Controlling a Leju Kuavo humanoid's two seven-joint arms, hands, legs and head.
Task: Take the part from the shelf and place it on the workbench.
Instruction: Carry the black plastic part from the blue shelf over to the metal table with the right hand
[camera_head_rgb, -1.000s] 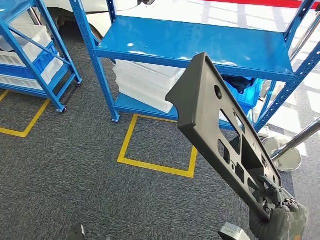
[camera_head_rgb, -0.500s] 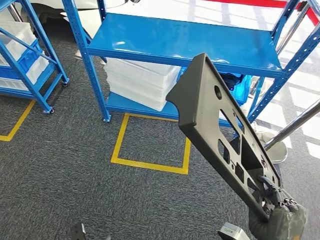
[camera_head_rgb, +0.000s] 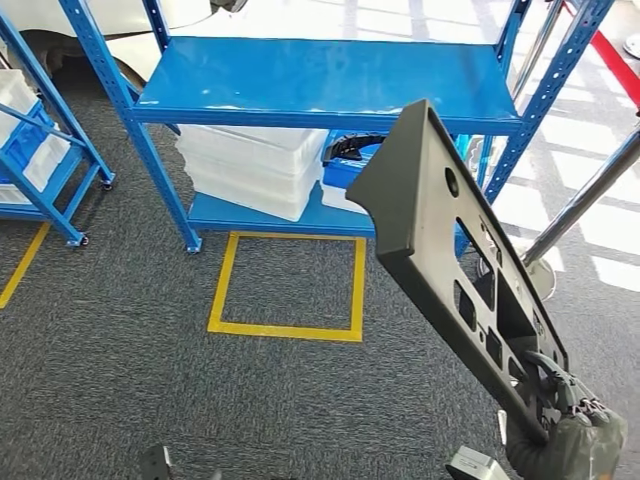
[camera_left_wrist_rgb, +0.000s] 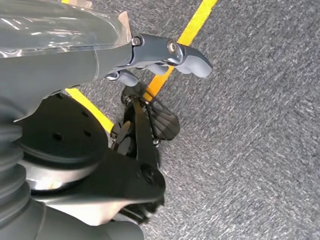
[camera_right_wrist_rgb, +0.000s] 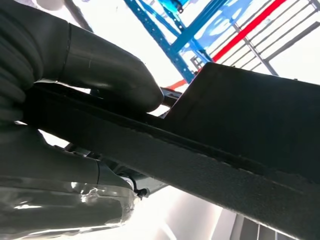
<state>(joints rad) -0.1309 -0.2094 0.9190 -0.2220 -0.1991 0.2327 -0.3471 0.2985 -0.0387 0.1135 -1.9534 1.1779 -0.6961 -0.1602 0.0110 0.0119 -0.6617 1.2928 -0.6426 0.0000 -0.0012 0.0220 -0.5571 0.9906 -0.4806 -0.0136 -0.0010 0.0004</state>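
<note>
A long dark grey plastic part (camera_head_rgb: 430, 220) with several cutouts slants up from the lower right of the head view, and my right hand (camera_head_rgb: 562, 430) grips its lower end. In the right wrist view the thick grey thumb (camera_right_wrist_rgb: 105, 65) presses on the edge of the part (camera_right_wrist_rgb: 245, 140). The part's upper end overlaps the blue shelf (camera_head_rgb: 324, 85) in the picture, with carpet below it. My left hand (camera_left_wrist_rgb: 158, 55) hangs over the carpet with its fingers out, holding nothing.
Under the shelf's top board sit stacked white bins (camera_head_rgb: 253, 165) and a blue bin (camera_head_rgb: 347, 160) holding a black piece. A yellow taped square (camera_head_rgb: 287, 328) marks the carpet in front. A second blue rack (camera_head_rgb: 38, 150) is at left, a chrome stanchion pole (camera_head_rgb: 581, 200) at right.
The whole picture has shifted, so the camera has moved: shelf and yellow square now sit further left. The part stays in my right hand at the same tilt.
</note>
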